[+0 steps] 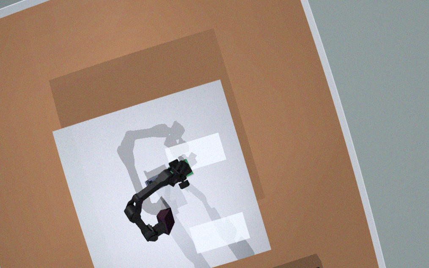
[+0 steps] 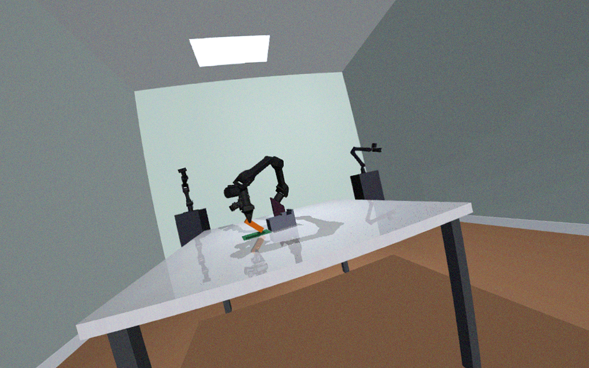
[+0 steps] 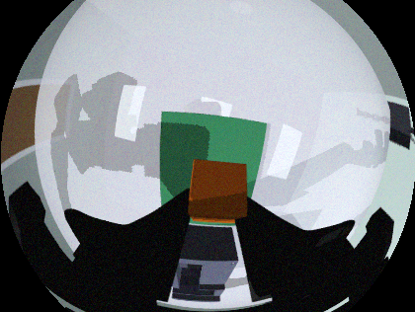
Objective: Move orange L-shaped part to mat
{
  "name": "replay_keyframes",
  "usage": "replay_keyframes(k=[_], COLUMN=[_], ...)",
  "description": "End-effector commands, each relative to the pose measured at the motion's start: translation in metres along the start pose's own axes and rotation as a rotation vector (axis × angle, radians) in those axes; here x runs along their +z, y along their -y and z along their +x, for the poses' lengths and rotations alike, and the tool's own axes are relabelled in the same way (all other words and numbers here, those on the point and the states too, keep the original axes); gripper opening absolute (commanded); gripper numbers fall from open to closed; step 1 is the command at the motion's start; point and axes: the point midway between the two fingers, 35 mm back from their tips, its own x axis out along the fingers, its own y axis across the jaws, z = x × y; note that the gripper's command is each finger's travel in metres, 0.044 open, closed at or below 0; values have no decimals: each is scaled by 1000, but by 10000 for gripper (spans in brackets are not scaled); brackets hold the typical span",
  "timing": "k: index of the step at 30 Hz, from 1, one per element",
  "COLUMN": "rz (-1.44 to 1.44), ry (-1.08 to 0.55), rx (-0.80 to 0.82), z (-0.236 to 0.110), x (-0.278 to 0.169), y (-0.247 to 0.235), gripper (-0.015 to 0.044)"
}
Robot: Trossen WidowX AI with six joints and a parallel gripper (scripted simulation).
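Note:
My gripper (image 2: 247, 218) (image 3: 212, 195) is shut on the upper end of the orange L-shaped part (image 2: 255, 226) (image 3: 218, 189). The part hangs tilted, with its lower end down close to the green mat (image 2: 250, 237) (image 3: 244, 139) (image 1: 191, 173). I cannot tell whether that end touches the mat. The grey tray (image 2: 281, 222) (image 3: 206, 264) stands just beside the mat, toward the arm's base, and its pocket is empty in the wrist view. In the overhead view the arm's wrist hides the part and most of the mat.
The arm's dark base (image 2: 277, 204) (image 1: 165, 221) stands behind the tray. Two dark boxes with small robot arms are at the table's far edge, one on the left (image 2: 191, 225) and one on the right (image 2: 366, 184). The white table (image 2: 307, 251) ends close in front.

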Motion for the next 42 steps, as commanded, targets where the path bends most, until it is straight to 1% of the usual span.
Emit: replay_keyframes(k=[1,5,15,17,20,22,24,42], rz=[3,0,0,1,3,4,4,4], ry=[-1,0,0,1,3,2,2,17], rx=[2,0,0,0,0,0,0,17], z=[1,0,-3,-16,-53,-77,-87,-83], x=[0,0,0,1,2,1,0,3], y=[0,0,0,-1,-2,-1,0,-3], gripper=[0,0,262,315,394,400,400,400])
